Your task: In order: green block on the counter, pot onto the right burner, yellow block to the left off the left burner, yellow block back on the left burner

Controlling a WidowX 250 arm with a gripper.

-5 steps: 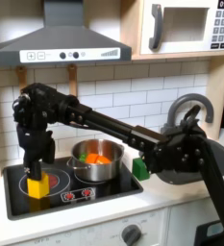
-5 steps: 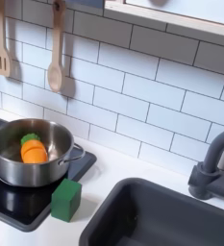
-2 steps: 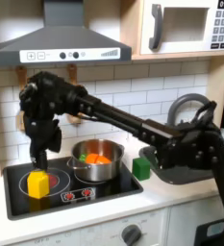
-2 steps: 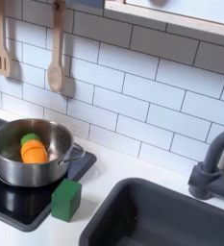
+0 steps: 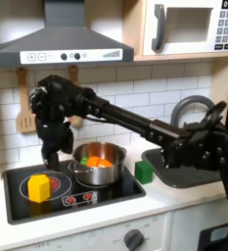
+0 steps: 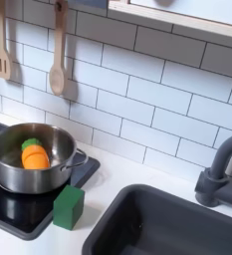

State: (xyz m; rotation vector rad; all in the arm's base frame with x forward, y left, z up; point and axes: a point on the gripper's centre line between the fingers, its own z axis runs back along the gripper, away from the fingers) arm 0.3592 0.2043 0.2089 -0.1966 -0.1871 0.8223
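Nearest, the small yellow angled block (image 5: 37, 186) sits on the left burner. Behind it, the shiny silver pot (image 5: 97, 165) occupies the right burner; the small green block (image 5: 143, 171) rests on the cream counter (image 5: 174, 201). My gripper (image 5: 51, 157) hangs above, jaw state indiscernible.
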